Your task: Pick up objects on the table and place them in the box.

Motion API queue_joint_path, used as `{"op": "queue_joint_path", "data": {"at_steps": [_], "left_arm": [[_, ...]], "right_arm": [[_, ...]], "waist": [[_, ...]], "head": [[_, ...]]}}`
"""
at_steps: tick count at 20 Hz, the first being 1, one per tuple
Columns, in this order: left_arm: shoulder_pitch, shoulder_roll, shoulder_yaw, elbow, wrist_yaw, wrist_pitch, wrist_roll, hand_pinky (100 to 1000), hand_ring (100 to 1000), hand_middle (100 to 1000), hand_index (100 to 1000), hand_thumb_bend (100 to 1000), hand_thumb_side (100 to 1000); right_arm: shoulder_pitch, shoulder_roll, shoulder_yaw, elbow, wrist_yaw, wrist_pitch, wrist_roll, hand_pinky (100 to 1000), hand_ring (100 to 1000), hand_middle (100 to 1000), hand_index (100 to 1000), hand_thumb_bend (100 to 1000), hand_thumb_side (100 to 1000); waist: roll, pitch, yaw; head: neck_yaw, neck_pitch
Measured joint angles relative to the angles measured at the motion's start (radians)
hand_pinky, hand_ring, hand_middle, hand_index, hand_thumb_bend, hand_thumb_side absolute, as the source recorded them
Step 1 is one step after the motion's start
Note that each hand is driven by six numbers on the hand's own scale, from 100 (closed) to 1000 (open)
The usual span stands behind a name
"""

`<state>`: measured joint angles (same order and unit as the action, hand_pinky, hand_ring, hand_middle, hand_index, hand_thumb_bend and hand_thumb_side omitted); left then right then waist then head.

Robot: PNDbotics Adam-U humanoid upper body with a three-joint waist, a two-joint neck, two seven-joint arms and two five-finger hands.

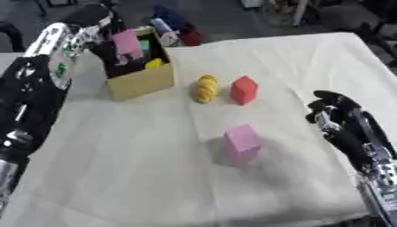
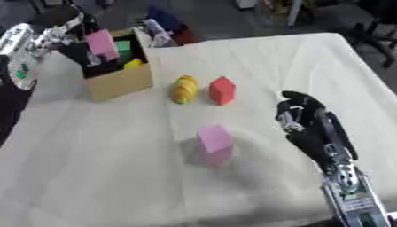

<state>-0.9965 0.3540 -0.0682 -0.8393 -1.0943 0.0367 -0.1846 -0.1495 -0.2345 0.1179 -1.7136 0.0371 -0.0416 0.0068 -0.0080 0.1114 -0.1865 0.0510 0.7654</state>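
Note:
An open cardboard box (image 1: pixel 143 83) stands at the back left of the table, with a green piece (image 1: pixel 145 45) and a yellow piece (image 1: pixel 153 63) inside. My left hand (image 1: pixel 107 49) is over the box's opening, fingers curled on a flat pink block (image 1: pixel 127 42) held upright just above the contents. To the right of the box, a yellow ribbed object (image 1: pixel 206 88) and a red block (image 1: pixel 244 90) lie side by side. A pink block (image 1: pixel 243 142) stands alone nearer to me. My right hand (image 2: pixel 304 120) rests at the right, fingers up and relaxed, holding nothing.
A cream cloth (image 1: pixel 139 177) covers the table, wrinkled in places. Blue and red clutter (image 1: pixel 177 23) sits on the floor just behind the box. The table's back edge runs right behind the box.

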Motion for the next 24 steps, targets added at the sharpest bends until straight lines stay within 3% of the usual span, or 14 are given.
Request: {"op": "queue_joint_path", "data": {"at_steps": [1,6,8,10,13,17,24], "left_arm": [[0.000,-0.011,0.008,0.023,-0.007,0.010,0.035,794,746,761,874,687,489],[0.002,-0.027,0.018,0.064,0.006,0.015,0.127,856,823,862,936,783,633],[0.007,-0.026,0.019,0.054,0.032,0.013,0.141,848,816,858,923,785,641],[0.019,-0.016,0.021,0.026,0.071,0.011,0.151,802,757,775,879,752,606],[0.049,0.015,0.023,-0.067,0.174,0.003,0.178,764,705,701,843,695,540],[0.122,0.077,0.014,-0.241,0.367,-0.015,0.199,755,693,680,826,679,515],[0.320,0.183,0.000,-0.578,0.681,-0.013,0.208,741,677,654,805,653,502]], "right_arm": [[0.000,0.000,0.000,0.000,-0.001,-0.001,0.001,632,582,616,797,100,448],[0.000,0.000,0.000,0.000,-0.002,-0.001,0.002,632,582,617,797,100,446],[0.000,0.000,0.000,0.000,-0.003,-0.001,0.002,632,582,617,797,100,443],[-0.001,-0.001,0.000,0.000,-0.003,-0.001,0.002,634,583,618,799,100,432],[-0.020,-0.026,0.003,0.000,0.002,-0.002,0.012,638,586,624,812,100,395],[-0.067,-0.113,0.032,-0.009,0.031,-0.006,0.064,649,601,648,840,100,354],[-0.184,-0.298,0.135,-0.026,0.104,-0.046,0.287,721,740,782,944,100,271]], "waist": [[0.000,0.000,-0.002],[0.000,0.000,-0.005],[0.000,0.000,-0.003],[0.000,0.000,0.000],[0.000,0.000,0.010],[0.000,0.000,0.026],[-0.003,0.000,0.054]], "head": [[0.001,0.000],[0.002,0.000],[0.001,0.000],[-0.001,0.000],[-0.005,0.000],[-0.016,0.000],[-0.045,0.000]]}}
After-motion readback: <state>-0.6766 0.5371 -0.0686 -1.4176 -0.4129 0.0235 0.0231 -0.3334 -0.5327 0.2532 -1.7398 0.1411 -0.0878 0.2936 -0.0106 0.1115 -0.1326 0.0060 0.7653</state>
